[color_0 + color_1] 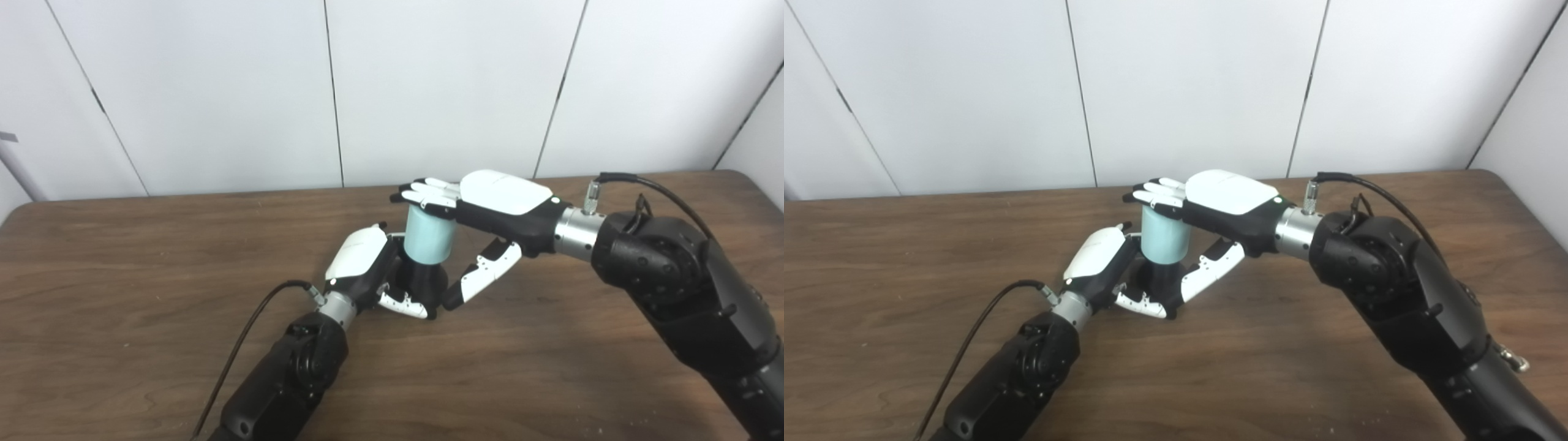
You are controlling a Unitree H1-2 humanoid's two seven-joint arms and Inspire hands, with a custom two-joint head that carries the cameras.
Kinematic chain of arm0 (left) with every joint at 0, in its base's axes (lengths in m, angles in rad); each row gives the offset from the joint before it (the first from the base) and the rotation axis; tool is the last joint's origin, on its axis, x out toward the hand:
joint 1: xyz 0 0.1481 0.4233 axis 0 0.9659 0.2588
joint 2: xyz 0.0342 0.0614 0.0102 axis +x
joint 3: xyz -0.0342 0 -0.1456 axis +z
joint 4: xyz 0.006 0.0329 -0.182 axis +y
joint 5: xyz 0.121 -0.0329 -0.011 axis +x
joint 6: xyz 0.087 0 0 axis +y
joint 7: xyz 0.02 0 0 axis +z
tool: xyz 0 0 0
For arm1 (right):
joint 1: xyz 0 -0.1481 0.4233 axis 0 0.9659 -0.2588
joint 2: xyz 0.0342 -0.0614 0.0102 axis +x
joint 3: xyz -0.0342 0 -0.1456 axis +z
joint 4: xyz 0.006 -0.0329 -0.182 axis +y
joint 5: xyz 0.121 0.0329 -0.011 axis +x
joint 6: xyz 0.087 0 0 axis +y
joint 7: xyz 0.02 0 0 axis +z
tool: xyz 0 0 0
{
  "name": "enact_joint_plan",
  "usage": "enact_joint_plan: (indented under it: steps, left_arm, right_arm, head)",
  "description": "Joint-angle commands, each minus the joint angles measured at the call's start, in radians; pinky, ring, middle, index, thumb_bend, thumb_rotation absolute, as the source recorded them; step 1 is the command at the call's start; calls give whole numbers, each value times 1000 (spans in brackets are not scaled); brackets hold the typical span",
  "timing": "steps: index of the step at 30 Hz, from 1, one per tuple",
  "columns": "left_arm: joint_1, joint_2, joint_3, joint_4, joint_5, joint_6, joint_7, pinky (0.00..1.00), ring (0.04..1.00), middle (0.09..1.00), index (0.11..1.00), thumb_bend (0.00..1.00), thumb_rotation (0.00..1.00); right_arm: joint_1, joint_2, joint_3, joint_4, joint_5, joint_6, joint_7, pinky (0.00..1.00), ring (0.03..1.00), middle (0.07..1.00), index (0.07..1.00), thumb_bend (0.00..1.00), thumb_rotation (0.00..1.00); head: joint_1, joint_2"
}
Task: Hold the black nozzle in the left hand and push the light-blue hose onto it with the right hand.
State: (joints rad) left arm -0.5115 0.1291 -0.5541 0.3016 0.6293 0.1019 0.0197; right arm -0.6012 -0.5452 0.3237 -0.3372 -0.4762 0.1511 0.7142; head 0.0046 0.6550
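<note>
1. Down low, the left hand is wrapped around the black nozzle, which stands on the brown worktop.
2. Up top, the light-blue hose sits on the nozzle.
3. Flat and spread, the right hand lays its fingers on the hose's top, thumb apart.

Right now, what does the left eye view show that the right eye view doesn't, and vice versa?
Only the left eye view: a grey pole at the far left edge. Only the right eye view: a small silver clip on the right forearm. Both: the left hand wrapped around the black nozzle, the light-blue hose upright on it, the right hand flat on top.
</note>
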Motion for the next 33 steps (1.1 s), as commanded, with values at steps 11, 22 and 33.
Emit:
enact_joint_plan:
  steps: [11, 22, 33]
  left_arm:
    - [51, 3, -35, 33, 16, 31, -101, 1000, 640, 471, 498, 525, 0]
    - [48, -1, -35, 38, 14, 32, -102, 1000, 637, 471, 498, 525, 0]
    - [52, 0, -33, 26, 11, 35, -107, 1000, 634, 471, 498, 525, 0]
  right_arm:
    - [9, -8, 5, -19, -10, 14, 15, 919, 1000, 1000, 979, 701, 851]
    - [36, -1, 15, -2, 85, -140, -18, 924, 987, 983, 943, 716, 840]
    - [24, -14, 24, 52, 132, -214, -26, 920, 987, 977, 928, 731, 830]
  head:
    - [-1, 7]
    - [1, 8]
    - [4, 13]
